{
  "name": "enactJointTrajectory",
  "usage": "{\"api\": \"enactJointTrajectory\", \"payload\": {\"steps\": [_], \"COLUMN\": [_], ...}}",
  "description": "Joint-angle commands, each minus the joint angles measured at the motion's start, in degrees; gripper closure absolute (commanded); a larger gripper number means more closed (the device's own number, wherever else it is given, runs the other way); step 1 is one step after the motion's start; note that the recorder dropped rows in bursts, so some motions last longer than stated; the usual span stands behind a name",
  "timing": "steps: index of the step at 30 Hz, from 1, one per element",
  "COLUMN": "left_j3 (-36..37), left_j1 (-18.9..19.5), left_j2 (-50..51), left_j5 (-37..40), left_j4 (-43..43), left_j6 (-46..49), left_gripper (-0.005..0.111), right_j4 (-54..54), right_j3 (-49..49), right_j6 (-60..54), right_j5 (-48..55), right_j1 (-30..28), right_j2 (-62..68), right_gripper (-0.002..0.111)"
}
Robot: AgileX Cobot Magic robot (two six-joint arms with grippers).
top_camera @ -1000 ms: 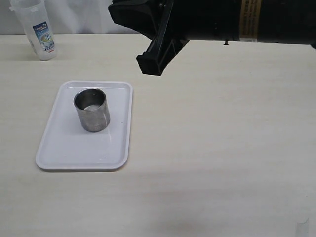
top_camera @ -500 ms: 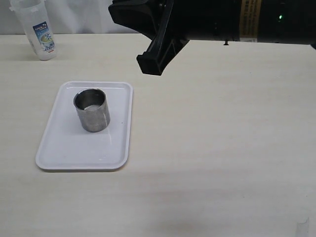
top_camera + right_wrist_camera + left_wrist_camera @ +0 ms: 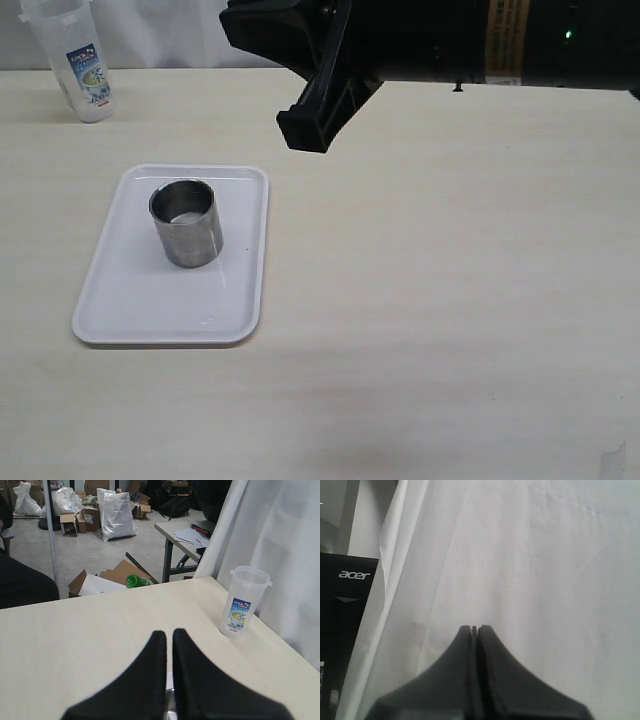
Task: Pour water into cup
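Observation:
The grey steel cup (image 3: 187,222) stands upright on a white tray (image 3: 140,300) at the left of the table. A clear plastic jug (image 3: 78,60) with a blue-green label stands at the far left corner and shows in the right wrist view as the jug (image 3: 243,601). Whether it holds water I cannot tell. My right gripper (image 3: 304,130) hangs shut and empty above the table, right of and beyond the tray. In its own view the right gripper (image 3: 169,632) points toward the jug's side. My left gripper (image 3: 474,627) is shut and empty, facing a white curtain.
The black right arm (image 3: 480,40) spans the top of the exterior view. Bare pale tabletop (image 3: 450,300) fills the right and front. Beyond the table edge are a curtain (image 3: 285,540), another table and boxes on the floor.

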Motion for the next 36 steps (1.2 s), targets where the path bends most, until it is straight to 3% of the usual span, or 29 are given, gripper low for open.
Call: {"api": "enactJointTrajectory", "payload": {"steps": [1, 4, 14, 18, 23, 36], "left_j3": [0.3, 1.6, 18.6, 21.4, 21.7, 26.8], "left_j1": [-0.5, -0.5, -0.5, -0.5, 0.9, 1.0], "left_j2": [-0.3, -0.7, -2.7, -2.7, -2.7, -2.7], "left_j5": [3.2, 3.8, -13.3, -12.6, -5.1, -5.1], "left_j4": [-9.4, -10.3, -9.9, -10.9, -13.0, -15.5], "left_j6": [13.2, 15.5, 18.8, 18.8, 20.0, 23.7], "left_gripper": [0.107, 0.107, 0.107, 0.107, 0.107, 0.107], "right_j4": [0.6, 0.6, 0.8, 0.8, 0.8, 0.8], "right_j3": [0.3, 0.3, 0.3, 0.3, 0.3, 0.3], "right_j6": [0.0, 0.0, 0.0, 0.0, 0.0, 0.0], "right_j5": [0.1, 0.1, 0.1, 0.1, 0.1, 0.1], "right_j1": [-0.1, -0.1, -0.1, -0.1, -0.1, -0.1], "right_j2": [-0.3, -0.3, -0.3, -0.3, -0.3, -0.3], "right_gripper": [0.104, 0.104, 0.104, 0.104, 0.104, 0.104]}}
